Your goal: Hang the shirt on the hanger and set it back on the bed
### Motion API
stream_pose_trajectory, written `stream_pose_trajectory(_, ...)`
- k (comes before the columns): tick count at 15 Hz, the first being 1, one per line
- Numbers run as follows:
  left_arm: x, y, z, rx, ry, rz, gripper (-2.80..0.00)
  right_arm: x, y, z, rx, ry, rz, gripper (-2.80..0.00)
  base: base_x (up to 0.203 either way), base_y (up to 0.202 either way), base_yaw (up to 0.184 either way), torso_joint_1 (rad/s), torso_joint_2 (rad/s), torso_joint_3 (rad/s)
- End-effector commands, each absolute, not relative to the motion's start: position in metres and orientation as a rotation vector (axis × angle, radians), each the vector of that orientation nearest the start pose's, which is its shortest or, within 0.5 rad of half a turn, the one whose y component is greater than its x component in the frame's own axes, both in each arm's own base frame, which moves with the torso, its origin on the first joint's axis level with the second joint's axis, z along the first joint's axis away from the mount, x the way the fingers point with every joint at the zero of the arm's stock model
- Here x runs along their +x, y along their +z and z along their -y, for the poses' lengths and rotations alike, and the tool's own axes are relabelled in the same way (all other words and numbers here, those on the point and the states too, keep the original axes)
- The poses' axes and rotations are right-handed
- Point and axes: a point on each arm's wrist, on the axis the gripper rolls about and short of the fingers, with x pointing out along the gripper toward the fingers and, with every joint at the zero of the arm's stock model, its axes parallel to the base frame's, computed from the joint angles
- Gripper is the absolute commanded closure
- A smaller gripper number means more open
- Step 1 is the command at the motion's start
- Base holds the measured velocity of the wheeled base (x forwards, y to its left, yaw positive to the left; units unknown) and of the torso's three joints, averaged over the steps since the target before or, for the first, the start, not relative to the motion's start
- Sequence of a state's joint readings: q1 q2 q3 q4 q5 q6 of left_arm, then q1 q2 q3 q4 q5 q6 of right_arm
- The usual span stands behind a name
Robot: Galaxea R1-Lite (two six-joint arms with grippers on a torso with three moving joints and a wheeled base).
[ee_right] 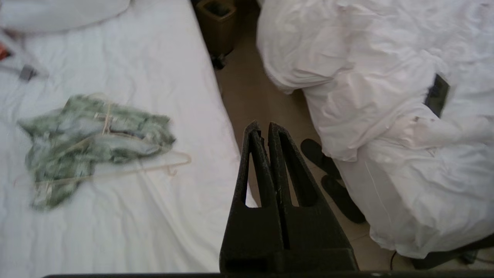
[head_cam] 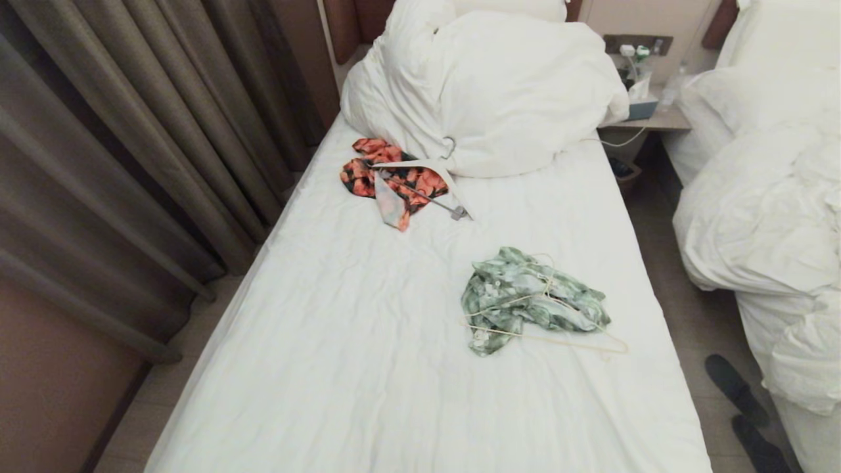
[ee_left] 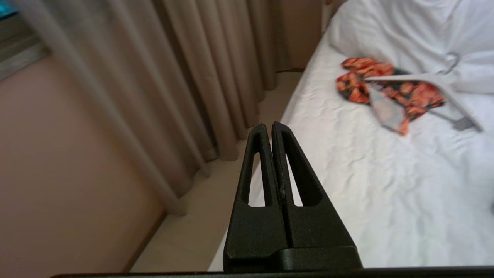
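Observation:
The green and white shirt [head_cam: 529, 299] lies crumpled on the bed [head_cam: 368, 368], right of its middle, with the thin cream hanger [head_cam: 565, 340] tangled in it. The hanger's frame sticks out toward the bed's right edge. In the right wrist view the shirt [ee_right: 92, 143] and hanger [ee_right: 154, 164] lie on the sheet well away from my right gripper [ee_right: 263, 125], which is shut and empty over the bed's right edge. My left gripper [ee_left: 269, 125] is shut and empty over the bed's left edge. Neither arm shows in the head view.
An orange-red floral garment [head_cam: 387, 177] on a thicker white hanger [head_cam: 453, 190] lies near the white pillows [head_cam: 499, 85]. Curtains [head_cam: 131, 144] hang on the left. A neighbouring bed with heaped duvet [head_cam: 762, 210], dark slippers [head_cam: 736, 394] and a nightstand [head_cam: 650, 115] stand on the right.

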State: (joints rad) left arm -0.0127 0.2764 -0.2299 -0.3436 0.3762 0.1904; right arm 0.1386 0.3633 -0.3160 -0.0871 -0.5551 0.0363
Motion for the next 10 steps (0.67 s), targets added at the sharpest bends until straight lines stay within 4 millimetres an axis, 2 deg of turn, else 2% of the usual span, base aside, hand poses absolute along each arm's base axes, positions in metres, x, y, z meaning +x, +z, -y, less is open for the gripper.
stream_pose_trajectory(1, -0.033, 0.161, -0.008, 0.152, 0.413, 0.324, 0.0, -0.015, 0.172, 0.013, 0.083, -0.461, 0.114, 0.0, 0.0, 0.0, 0.0, 0.0, 0.0, 0.0)
stream_pose_trajectory(3, -0.038, 0.145, -0.007, 0.19, 0.38, 0.313, 0.0, -0.018, 0.169, 0.012, 0.08, -0.521, 0.119, 0.0, 0.0, 0.0, 0.0, 0.0, 0.0, 0.0)
stream_pose_trajectory(5, -0.036, 0.124, -0.006, 0.211, 0.322, 0.286, 0.0, -0.022, 0.153, 0.01, 0.078, -0.448, 0.119, 0.0, 0.0, 0.0, 0.0, 0.0, 0.0, 0.0)
stream_pose_trajectory(6, -0.033, 0.116, -0.006, 0.207, 0.304, 0.265, 0.0, -0.022, 0.14, 0.008, 0.069, -0.388, 0.101, 0.0, 0.0, 0.0, 0.0, 0.0, 0.0, 0.0)
stream_pose_trajectory(10, -0.025, 0.097, -0.004, 0.189, 0.193, 0.193, 0.0, -0.034, 0.116, 0.002, 0.027, -0.111, 0.168, 0.0, 0.0, 0.0, 0.0, 0.0, 0.0, 0.0)
